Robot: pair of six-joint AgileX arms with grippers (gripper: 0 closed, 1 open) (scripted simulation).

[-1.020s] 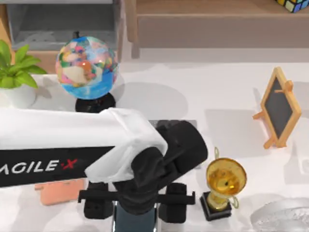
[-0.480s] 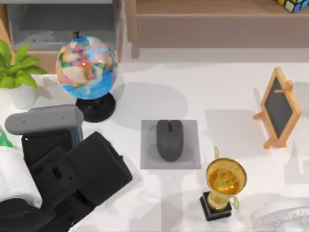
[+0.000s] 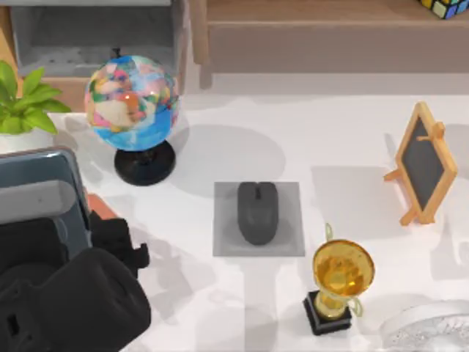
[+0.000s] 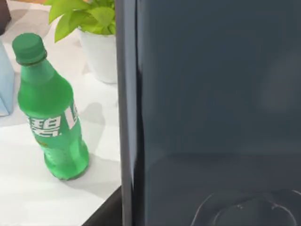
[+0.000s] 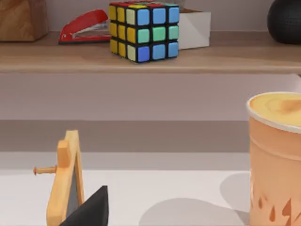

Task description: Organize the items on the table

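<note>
The dark-grey mouse (image 3: 258,213) lies on a grey square pad (image 3: 224,240) in the middle of the white table (image 3: 330,147). At the table's left edge my left gripper (image 3: 51,242) is raised and shut on the blue-grey smartphone (image 3: 37,192), which is off the table. The smartphone's glossy face (image 4: 211,103) stands close before the left wrist camera, and its lower end is hidden behind the black gripper body. A dark tip of my right gripper (image 5: 89,209) pokes into the right wrist view near the chalkboard.
A globe (image 3: 132,95) and potted plant (image 3: 26,110) stand back left, with a green bottle (image 4: 49,113) beside the plant. A gold trophy (image 3: 341,275), small chalkboard easel (image 3: 423,163) and fan (image 3: 429,330) stand on the right. The shelf holds a colour cube (image 5: 143,30) and red stapler (image 5: 84,26). An orange cup (image 5: 277,155) stands near the right wrist.
My left arm swung from over the mouse pad to the table's left edge, carrying the smartphone. The mouse and pad are now uncovered. The mouse has not moved.
</note>
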